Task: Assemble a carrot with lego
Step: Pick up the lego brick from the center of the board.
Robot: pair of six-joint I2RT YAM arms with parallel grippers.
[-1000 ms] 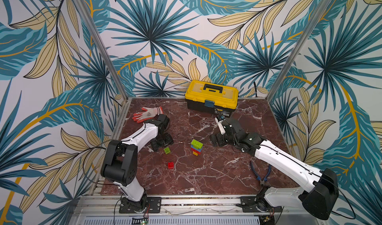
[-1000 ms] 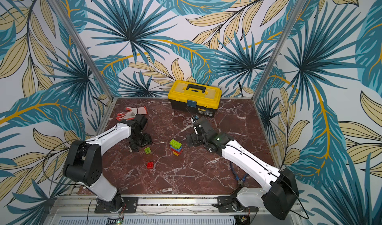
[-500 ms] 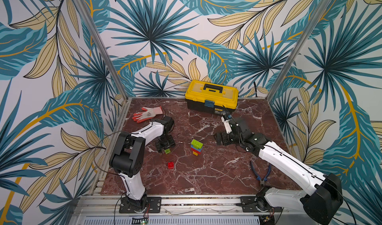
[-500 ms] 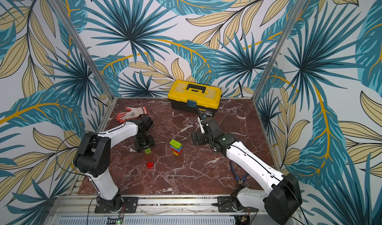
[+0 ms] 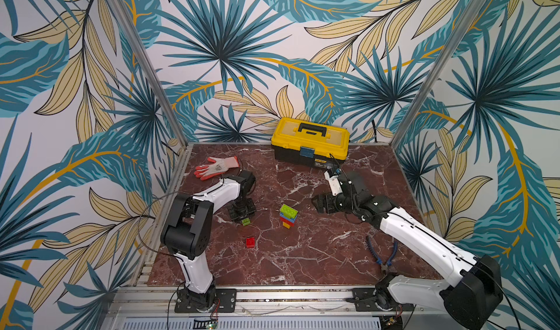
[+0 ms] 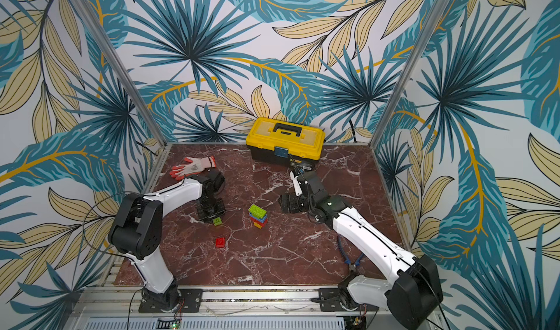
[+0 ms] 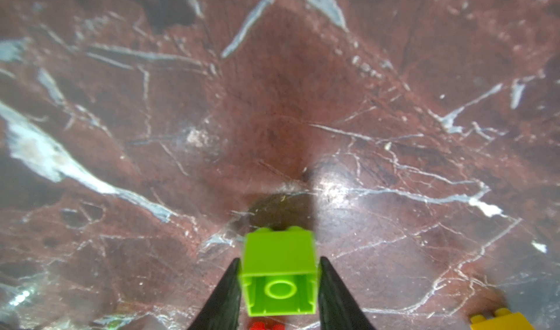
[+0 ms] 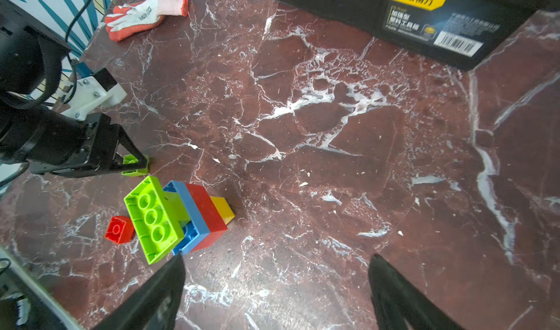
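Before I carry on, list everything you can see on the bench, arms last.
carrot stack: 1, lime on top, then blue, red, yellow at the base, standing at table centre
lime brick: 1, lime, between the left jaws, left of the stack
red brick: 1, red, loose, in front of the lime brick
toolbox: 1, yellow and black, back edge, lid closed
glove: 1, white with red-orange fingers, back left
pliers: 1, blue handles, front right
table: 1, red-brown marble
left arm: 1, white and black, jaws closing on the lime brick
right arm: 1, white and black, jaws open and empty, right of the stack
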